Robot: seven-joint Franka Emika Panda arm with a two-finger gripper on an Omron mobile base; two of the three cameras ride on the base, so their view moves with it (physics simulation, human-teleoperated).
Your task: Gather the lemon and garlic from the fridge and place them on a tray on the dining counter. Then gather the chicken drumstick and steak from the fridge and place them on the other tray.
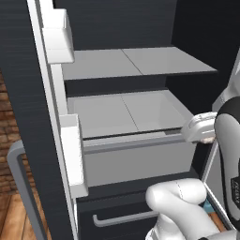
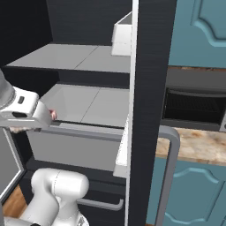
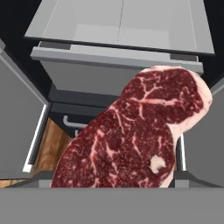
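Evidently the gripper, jaws spread wide across the steak, carries it just in front of the open fridge, near the grey drawer that sits toward twelve o'clock in the hand view. To do this well, draw straight back, keep the wrist level so the floppy slab cannot slide, and clear both door edges before turning.

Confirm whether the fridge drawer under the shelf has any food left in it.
Cannot tell: in the left base view the pushed-in drawer under the shelf shows only its grey front, with the inside hidden.
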